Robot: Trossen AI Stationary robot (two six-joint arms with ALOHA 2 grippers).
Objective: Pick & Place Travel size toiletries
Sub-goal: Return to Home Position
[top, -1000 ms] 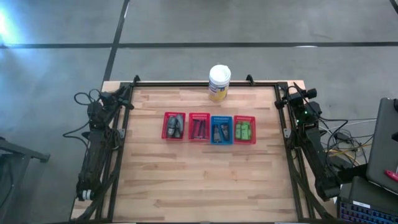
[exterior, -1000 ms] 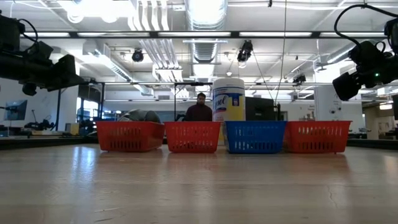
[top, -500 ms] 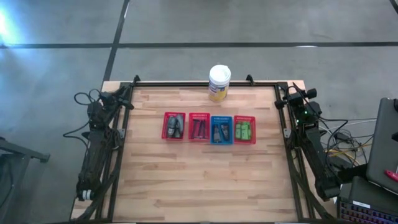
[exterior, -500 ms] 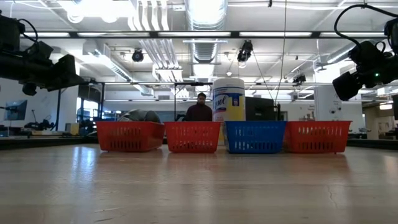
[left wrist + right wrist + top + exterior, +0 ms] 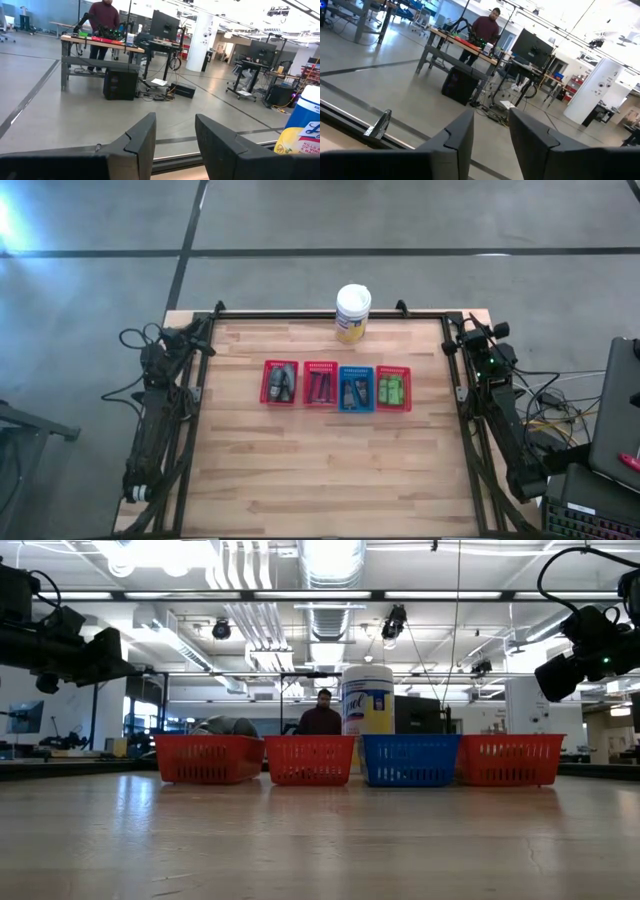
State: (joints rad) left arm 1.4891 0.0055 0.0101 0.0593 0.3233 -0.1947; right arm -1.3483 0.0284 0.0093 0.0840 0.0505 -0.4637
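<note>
Your left pincer (image 5: pixel 175 120) at worktop (image 5: pixel 320 470) far-left corner, released, empty; right pincer (image 5: pixel 491 115) far-right, likewise released. Toiletries (image 5: pixel 392 389) lie in four baskets (image 5: pixel 320 363).

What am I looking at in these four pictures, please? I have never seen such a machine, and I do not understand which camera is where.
It is a robot with two dark arms at a wooden table. One camera looks down from above, one sits at table height, and one rides on each wrist. The arms lie along the table's two sides. The left gripper and the right gripper are open and hold nothing. Four small baskets stand in a row: three red baskets and one blue basket. In them lie grey tubes, dark items and green bottles. A white canister stands behind them.
</note>
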